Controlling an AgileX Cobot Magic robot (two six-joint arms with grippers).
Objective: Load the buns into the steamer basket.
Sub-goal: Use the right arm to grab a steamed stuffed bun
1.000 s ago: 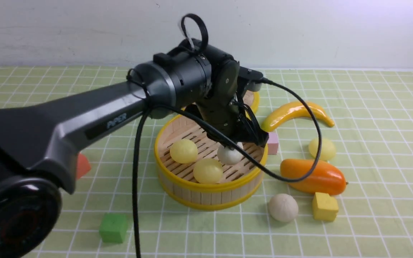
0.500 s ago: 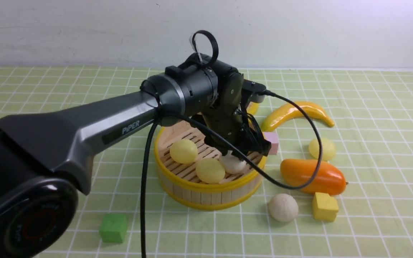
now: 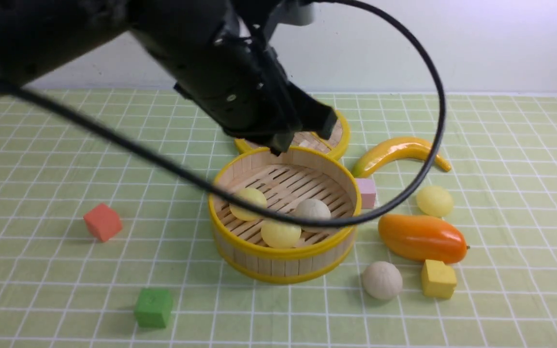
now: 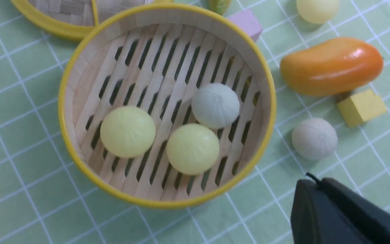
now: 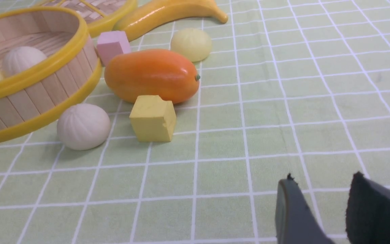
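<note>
Buns (image 4: 192,149): three lie in steamer basket (image 4: 76,74); pleated bun (image 3: 381,280) and yellow bun (image 3: 434,201) wait outside on desk (image 3: 41,290), near mango (image 3: 422,238). Left hand (image 4: 311,189) pressed together, empty, above basket; right hand (image 5: 323,179) spread, empty. Two placements left.

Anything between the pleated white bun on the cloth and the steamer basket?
Nothing visible. The pleated off-white bun lies beside the round bamboo steamer basket, only bare cloth between them; the yellow cube sits on its other side.

A mango (image 3: 421,238) is lying between a banana (image 3: 399,152) and a yellow cube (image 3: 437,279) on the checked worktop (image 3: 501,193); a red cube (image 3: 103,222) and a green cube (image 3: 153,307) are sitting well apart.
</note>
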